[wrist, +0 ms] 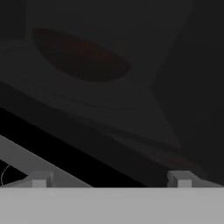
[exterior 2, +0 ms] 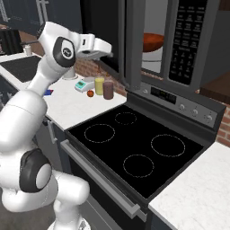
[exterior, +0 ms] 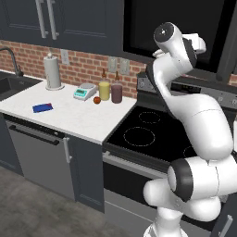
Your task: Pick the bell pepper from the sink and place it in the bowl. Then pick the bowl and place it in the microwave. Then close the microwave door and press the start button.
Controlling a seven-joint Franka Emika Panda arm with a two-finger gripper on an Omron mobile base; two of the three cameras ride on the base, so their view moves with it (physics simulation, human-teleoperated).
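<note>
We have the bowl (exterior 2: pixel 154 41) sitting inside the microwave (exterior 2: pixel 179 40), and our claw (exterior 2: pixel 104 48) hangs spread and empty behind the open microwave door (exterior 2: pixel 125 42). If we push off-centre, the claw may slide off the glass, leaving the door ajar.

The left base view sits behind the arm (exterior: pixel 194 120) on its left side and looks forward and down at the tabletop (exterior: pixel 69 115) and the stove (exterior: pixel 152 134). The right base view sits behind the arm on the other side and looks down over the same stove, with the microwave (exterior 2: pixel 179 40) up high. Both see the stove, the tabletop and the arm — from two sides. The hand view is very close to the microwave door (wrist: pixel 109 131) and looks through its dark glass at the bowl (wrist: pixel 81 54).
</note>
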